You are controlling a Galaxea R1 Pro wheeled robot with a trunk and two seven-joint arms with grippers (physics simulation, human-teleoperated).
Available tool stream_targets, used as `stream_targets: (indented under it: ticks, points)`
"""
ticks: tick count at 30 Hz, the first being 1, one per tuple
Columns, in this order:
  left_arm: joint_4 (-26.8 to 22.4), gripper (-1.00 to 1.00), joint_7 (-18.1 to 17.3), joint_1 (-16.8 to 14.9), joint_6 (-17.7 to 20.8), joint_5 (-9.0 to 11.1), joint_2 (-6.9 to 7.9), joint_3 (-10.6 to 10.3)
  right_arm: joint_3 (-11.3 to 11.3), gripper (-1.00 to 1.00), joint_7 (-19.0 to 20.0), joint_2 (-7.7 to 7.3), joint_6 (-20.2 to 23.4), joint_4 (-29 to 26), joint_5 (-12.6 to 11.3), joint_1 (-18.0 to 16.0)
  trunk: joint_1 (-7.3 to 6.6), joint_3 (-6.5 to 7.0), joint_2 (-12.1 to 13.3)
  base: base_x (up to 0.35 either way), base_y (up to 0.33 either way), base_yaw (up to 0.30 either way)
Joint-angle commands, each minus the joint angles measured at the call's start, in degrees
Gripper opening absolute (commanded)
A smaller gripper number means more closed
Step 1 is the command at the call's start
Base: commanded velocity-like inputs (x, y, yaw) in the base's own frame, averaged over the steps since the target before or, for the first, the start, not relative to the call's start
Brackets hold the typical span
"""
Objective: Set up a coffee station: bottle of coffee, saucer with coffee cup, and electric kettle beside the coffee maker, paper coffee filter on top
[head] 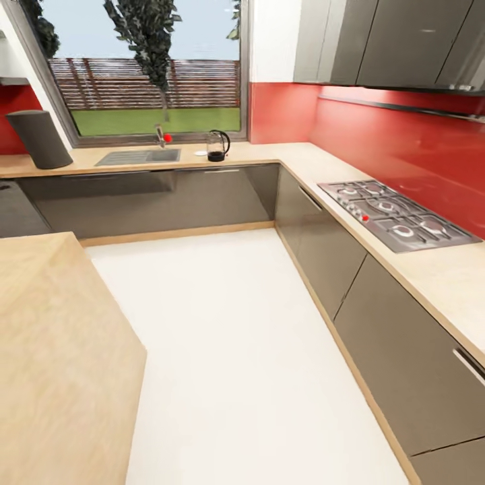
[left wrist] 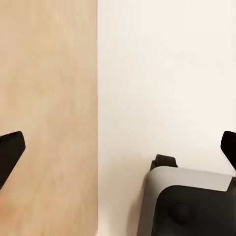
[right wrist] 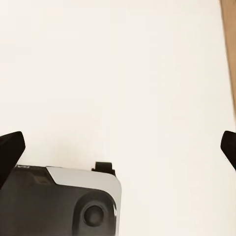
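The electric kettle, clear glass with a black base and handle, stands on the back countertop right of the sink. A small white flat item lies just left of it; I cannot tell what it is. My left gripper is open, its dark fingertips far apart over the white floor and a wooden edge. My right gripper is open too, with fingertips spread above the floor. Nothing is held between either pair of fingers.
A dark grey tapered object stands at the counter's far left. A gas hob is set in the right-hand counter. A wooden island top is close at the left. White floor runs between them. The robot's grey base is below.
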Motion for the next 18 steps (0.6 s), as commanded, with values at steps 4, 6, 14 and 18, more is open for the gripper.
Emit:
stream_targets:
  ticks: [4,6,14,18]
  points:
    - [0.0,1.0,-0.1,0.0,-0.2,0.4,0.0,0.0,0.0,1.0,-0.1,0.0,-0.1,0.0,0.5,0.0,0.06,0.25,-0.1,0.338,-0.082,0.066]
    - [0.0,1.0,-0.1,0.0,-0.2,0.4,-0.05,0.0,0.0,1.0,-0.1,0.0,-0.1,0.0,0.5,0.0,0.06,0.42,-0.1,0.323,-0.118,0.012]
    - [0.8,1.0,-0.1,0.0,-0.2,0.4,-0.06,0.0,0.0,1.0,-0.1,0.0,-2.9,1.8,0.5,0.0,0.06,1.14,-0.1,0.295,-0.175,0.002]
    - [1.2,1.0,-0.1,0.0,-0.2,0.5,-0.01,0.1,0.0,1.0,-0.1,0.0,-4.3,2.7,0.5,0.0,0.06,1.5,-0.1,0.305,-0.141,0.0]
